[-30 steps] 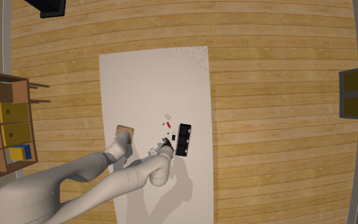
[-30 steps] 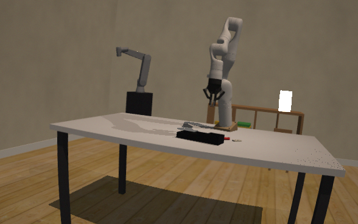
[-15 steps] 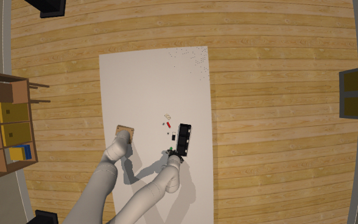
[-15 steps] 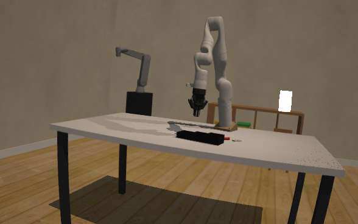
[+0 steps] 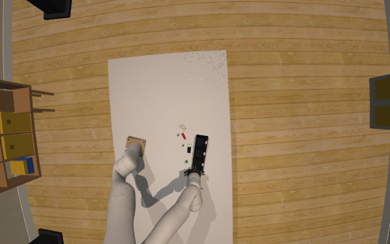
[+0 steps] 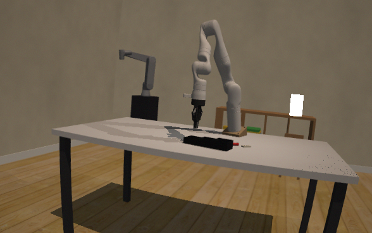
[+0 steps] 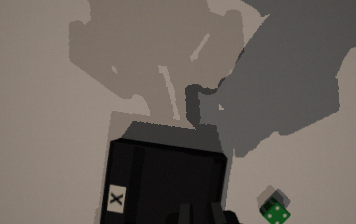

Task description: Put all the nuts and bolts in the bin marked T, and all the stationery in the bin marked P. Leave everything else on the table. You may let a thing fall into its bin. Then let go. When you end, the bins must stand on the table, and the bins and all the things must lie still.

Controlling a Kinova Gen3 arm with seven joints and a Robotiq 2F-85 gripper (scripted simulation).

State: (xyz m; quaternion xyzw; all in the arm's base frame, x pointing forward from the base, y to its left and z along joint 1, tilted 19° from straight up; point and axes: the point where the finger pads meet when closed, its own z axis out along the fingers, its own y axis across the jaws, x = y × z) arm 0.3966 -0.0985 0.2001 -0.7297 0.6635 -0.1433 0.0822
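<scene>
Bins: one long black block of bins (image 5: 200,150) lies on the table, divided into compartments in a row; three openings can be made out from above. In the wrist view the nearest end (image 7: 165,182) is a dark box with a white label reading X (image 7: 116,198) on its wall. No T or P mark can be read in any view.
Nuts: two small dark nuts, one (image 5: 178,134) beside the red piece, one (image 5: 182,144) a little nearer the arm; both lie on the table just beside the bins, apart from each other.
Red piece: one short red bar (image 5: 183,136) on the table beside the bins, also showing at the far end of the block in the exterior view (image 6: 235,144).
Black-and-white block: one small piece (image 5: 189,148), just beside the bin wall.
Domino: one pale tile with dots (image 5: 182,126), farthest of the small things from the gripper.
Die: one green die with white pips (image 5: 186,161), near the gripper; in the wrist view (image 7: 275,212) it rests on the table apart from the bin.
Gripper: the gripper (image 6: 196,124) hangs pointing down over the near end of the bins, fingers almost together, with nothing between them.
Table: one white top (image 6: 285,155) on black legs.
Arm base: wooden plate (image 5: 130,140).
</scene>
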